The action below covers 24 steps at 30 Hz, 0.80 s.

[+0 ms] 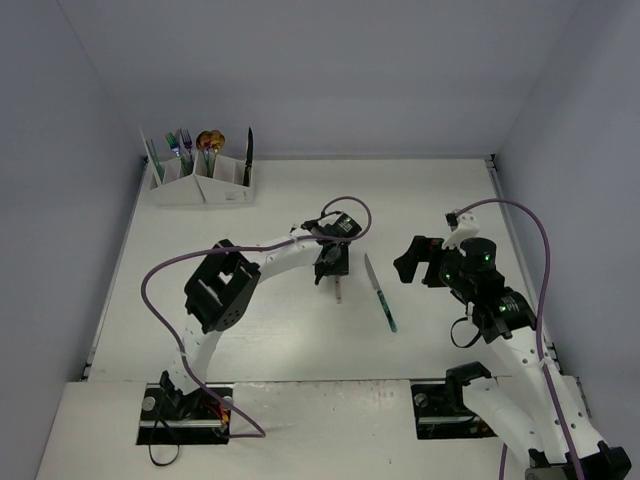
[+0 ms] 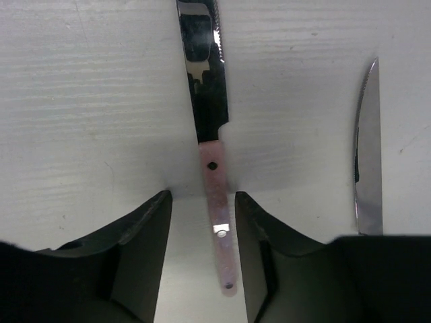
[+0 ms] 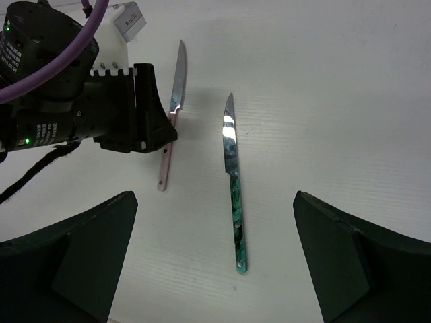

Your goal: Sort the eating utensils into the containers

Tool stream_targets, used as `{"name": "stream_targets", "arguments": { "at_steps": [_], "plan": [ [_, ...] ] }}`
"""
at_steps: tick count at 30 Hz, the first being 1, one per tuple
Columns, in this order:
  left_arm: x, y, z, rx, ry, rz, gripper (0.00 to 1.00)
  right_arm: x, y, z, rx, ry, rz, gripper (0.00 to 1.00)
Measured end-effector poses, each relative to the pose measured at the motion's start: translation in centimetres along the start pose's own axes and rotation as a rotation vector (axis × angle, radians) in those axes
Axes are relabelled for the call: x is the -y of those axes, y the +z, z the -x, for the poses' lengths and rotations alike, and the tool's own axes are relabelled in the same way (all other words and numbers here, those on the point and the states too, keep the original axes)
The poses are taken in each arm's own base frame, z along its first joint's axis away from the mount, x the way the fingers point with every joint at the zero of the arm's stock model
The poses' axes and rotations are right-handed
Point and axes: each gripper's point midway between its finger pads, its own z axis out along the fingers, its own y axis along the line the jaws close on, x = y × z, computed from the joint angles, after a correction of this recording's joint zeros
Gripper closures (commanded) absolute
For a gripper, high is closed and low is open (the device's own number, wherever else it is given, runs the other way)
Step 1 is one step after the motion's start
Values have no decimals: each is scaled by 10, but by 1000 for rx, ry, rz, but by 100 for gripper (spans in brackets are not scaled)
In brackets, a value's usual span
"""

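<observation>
Between the spread fingers (image 2: 145, 256) of the left gripper (image 1: 332, 270) lies a pink-handled knife (image 2: 217, 222), flat on the white worktop (image 2: 81, 101) near its middle. Its riveted handle runs down the gap, with a strip of bare worktop showing on one side. The other finger sits just beside the handle, and I cannot tell whether it touches. The serrated blade points away from the wrist camera, toward the far side. A teal-handled knife (image 1: 381, 295) lies just to the right, roughly parallel and apart from the first, also flat, with its blade toward the far side and its mottled handle toward the near edge. To the right of that knife hovers the right gripper (image 1: 415, 262), its fingers (image 3: 87, 256) set wide apart with nothing between them. Its wrist view looks down on both knives and on the black body of the left gripper. Well apart from all this, in the far left corner of the worktop, stands the white rack (image 1: 200, 188). Forks (image 1: 180, 145) with teal and purple handles and copper-gold spoons (image 1: 208, 140) stand upright in it, and a black knife (image 1: 249, 152) stands at its right end.
</observation>
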Motion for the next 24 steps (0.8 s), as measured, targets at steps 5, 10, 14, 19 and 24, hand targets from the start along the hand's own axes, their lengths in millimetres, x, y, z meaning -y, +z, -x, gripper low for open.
{"name": "stream_targets", "arguments": {
  "at_steps": [5,10,14,19,24],
  "plan": [
    [-1,4,3,9,1,19,86,0,0,0,0,2,1,0],
    [-5,4,6,23,16,46,100,0,0,0,1,2,0,0],
    [-10,4,7,37,45,70,100,0,0,0,-1,2,0,0],
    [-30,1,15,78,126,146,100,1,2,-1,-8,3,-2,0],
    [-59,-26,39,174,246,221,100,3,7,-6,-36,6,-12,0]
  ]
}}
